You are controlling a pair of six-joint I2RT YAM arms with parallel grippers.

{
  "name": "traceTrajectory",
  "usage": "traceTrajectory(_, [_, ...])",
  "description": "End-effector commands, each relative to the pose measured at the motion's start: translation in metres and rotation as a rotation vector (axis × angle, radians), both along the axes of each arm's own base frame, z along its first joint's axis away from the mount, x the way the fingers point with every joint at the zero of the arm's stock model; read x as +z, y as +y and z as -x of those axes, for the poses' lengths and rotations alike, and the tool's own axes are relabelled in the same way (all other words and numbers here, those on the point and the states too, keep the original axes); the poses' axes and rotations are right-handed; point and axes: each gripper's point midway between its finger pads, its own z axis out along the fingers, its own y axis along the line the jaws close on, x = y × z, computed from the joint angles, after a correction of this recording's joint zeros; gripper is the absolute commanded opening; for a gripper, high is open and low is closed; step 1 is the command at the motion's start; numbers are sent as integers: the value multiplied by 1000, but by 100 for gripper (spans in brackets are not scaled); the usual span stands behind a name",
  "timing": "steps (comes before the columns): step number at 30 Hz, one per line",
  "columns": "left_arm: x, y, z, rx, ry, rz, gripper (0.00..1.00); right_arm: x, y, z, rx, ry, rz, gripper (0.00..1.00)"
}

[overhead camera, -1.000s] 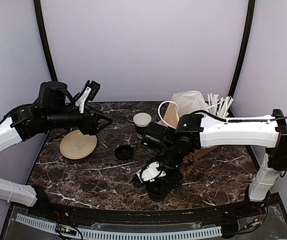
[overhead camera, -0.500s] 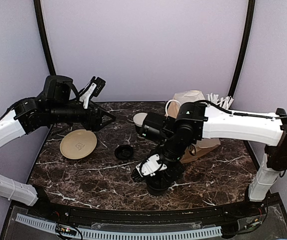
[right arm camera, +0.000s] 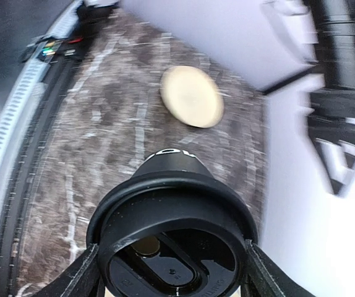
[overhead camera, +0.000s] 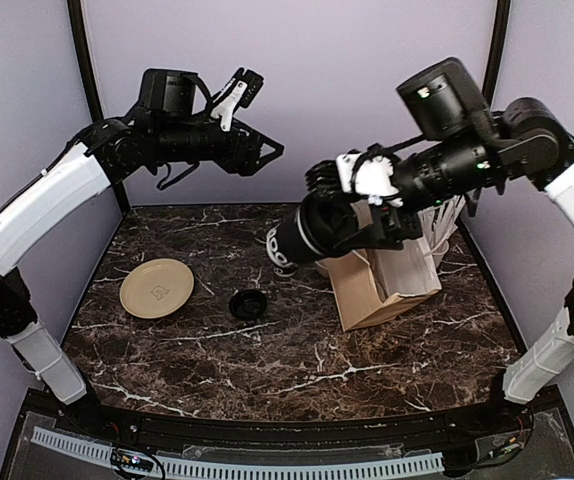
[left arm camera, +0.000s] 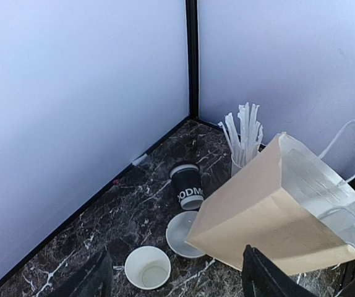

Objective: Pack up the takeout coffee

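Observation:
My right gripper is high above the table, shut on a black takeout coffee cup held clearly tilted in the air. In the right wrist view its black dome lid fills the space between both fingers. Just right of and below it stands the brown paper bag with white handles. My left gripper is raised at the back left, open and empty. Its view shows a second lettered black cup by the back wall and a lidless cup with a white inside.
A tan plate lies at the left and a loose black lid near the middle. A white cup of wrapped straws stands behind the bag. A low white bowl sits against the bag's base.
My right arm has lifted the lidded cup from low near the table's front up to the bag's left side. The left arm has risen and swung toward the back.

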Motion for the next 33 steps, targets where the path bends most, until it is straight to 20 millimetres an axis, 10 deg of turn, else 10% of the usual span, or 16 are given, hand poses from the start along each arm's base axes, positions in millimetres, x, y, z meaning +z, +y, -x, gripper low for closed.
traceTrajectory(1, [11,-19,-15,-36,-22,-9,74,67,-49,-29,-182,-188,-190,56])
traceTrajectory(8, [5,-81,-15,-217,107,92,74,118,-118,-40,-338,-301,-320,57])
traceTrajectory(17, [-8,-143,14,-340,69,70,81,108,-166,-53,-494,-376,-308,56])
traceTrajectory(33, [-69,-170,-16,-189,96,-33,51,102,-213,-60,-660,-426,-327,56])
